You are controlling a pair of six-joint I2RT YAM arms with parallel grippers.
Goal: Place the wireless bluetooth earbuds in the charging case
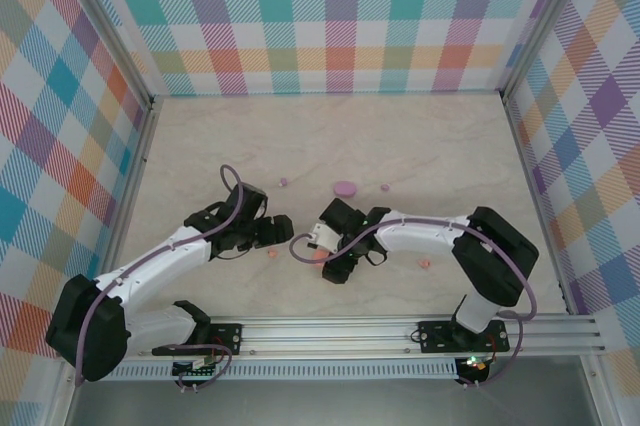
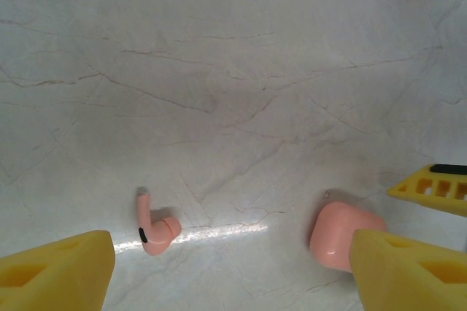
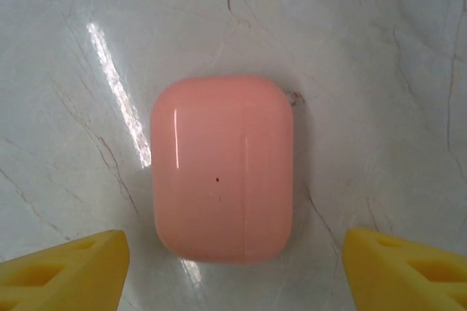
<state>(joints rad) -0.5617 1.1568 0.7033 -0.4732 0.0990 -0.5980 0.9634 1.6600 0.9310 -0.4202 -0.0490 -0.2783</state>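
Pick-up step, I judge: my left gripper hangs wide and empty above a salmon earbud, a tiny glossy bulb with a short stem and a dark tip, lying on the table near the shut salmon case. My right gripper, equally wide, straddles that case without touching it. Next it must steady and open the case before my left pinches the bud squarely.

Plaid pastel walls on 3 sides; pale marble-look tabletop w/ glossy light streaks.
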